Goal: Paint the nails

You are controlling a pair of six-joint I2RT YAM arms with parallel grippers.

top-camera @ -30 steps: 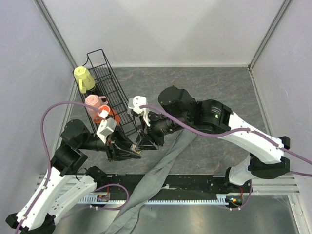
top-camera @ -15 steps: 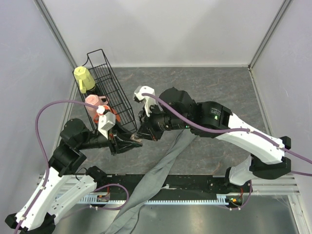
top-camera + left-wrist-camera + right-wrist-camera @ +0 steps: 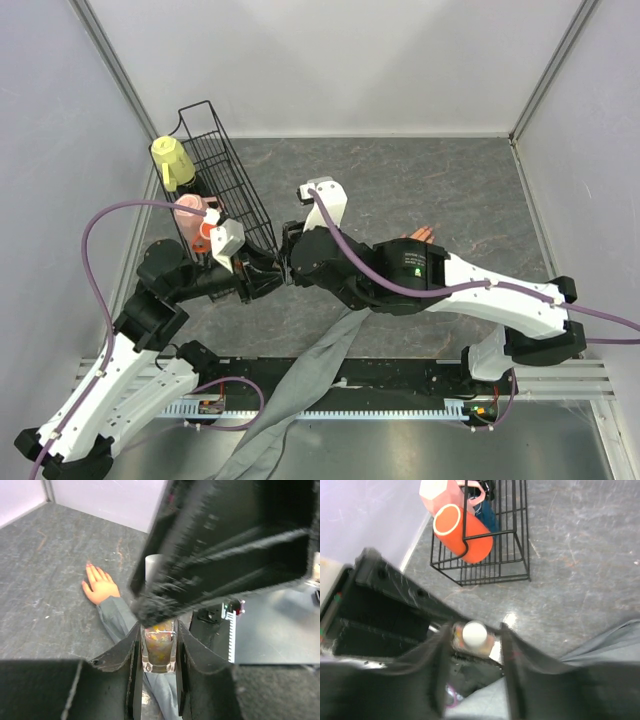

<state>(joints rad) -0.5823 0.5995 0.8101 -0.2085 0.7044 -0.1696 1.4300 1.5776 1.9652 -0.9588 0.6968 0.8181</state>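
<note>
My left gripper [image 3: 158,647] is shut on a small clear nail polish bottle [image 3: 159,650] with glittery orange-yellow contents. My right gripper [image 3: 474,640] is open, its fingers on either side of the bottle's white cap [image 3: 474,633], apart from it. In the top view the two grippers meet beside the rack, left gripper [image 3: 268,280], right gripper [image 3: 290,268]. The peach mannequin hand [image 3: 420,236] lies flat on the table just beyond my right arm. Its reddish-pink nails [image 3: 90,567] and grey sleeve [image 3: 120,616] show in the left wrist view.
A black wire rack [image 3: 228,185] stands at the left and holds a yellow cup [image 3: 172,160], a pink cup [image 3: 190,209] and an orange cup [image 3: 462,532]. The grey sleeve [image 3: 318,375] trails over the black rail [image 3: 410,375] at the near edge.
Both grippers have moved up toward the rack with the bottle between them. My right arm has swung over and uncovered the mannequin hand.
</note>
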